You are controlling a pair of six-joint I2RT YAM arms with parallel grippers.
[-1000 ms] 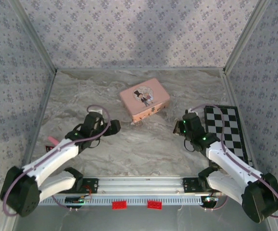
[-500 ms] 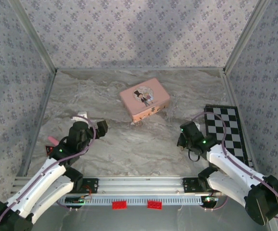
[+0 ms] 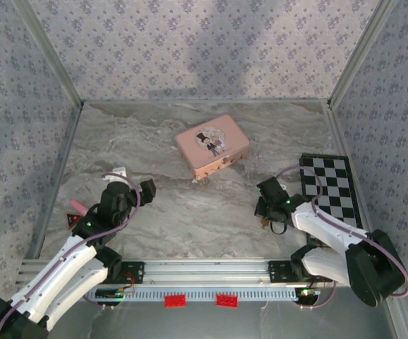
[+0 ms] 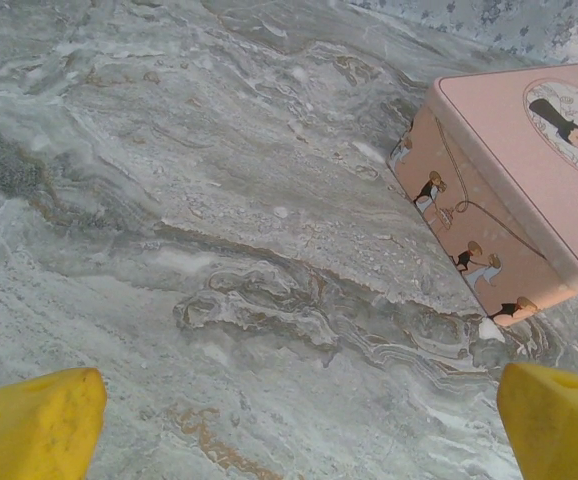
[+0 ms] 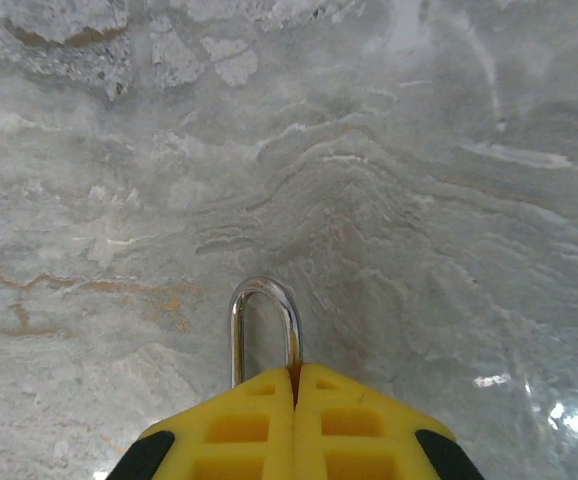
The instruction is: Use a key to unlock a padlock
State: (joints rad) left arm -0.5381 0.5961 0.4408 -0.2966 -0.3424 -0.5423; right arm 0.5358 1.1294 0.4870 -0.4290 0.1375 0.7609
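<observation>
The padlock's silvery shackle loop [image 5: 264, 318] sticks out past the tips of my right gripper [image 5: 294, 385], whose yellow fingers are pressed together over it. A glint of brass shows in the seam, and the body is hidden under the fingers. From above, the right gripper [image 3: 266, 212] is low over the marble, right of centre, with a small gold bit of the padlock [image 3: 264, 224] at its near side. My left gripper [image 3: 139, 189] hovers at the left, its jaws spread wide over bare marble with nothing between them [image 4: 294, 430]. The key is out of view.
A pink tin [image 3: 212, 145] with a cartoon couple lies at the back centre, and its near corner [image 4: 514, 190] lies ahead of my left gripper. A black-and-white chequered board [image 3: 329, 191] lies along the right wall. A small red-pink item [image 3: 75, 212] sits by the left wall.
The left arm has drawn back toward the near left, still open. The right gripper has slid nearer and slightly left, staying shut.
</observation>
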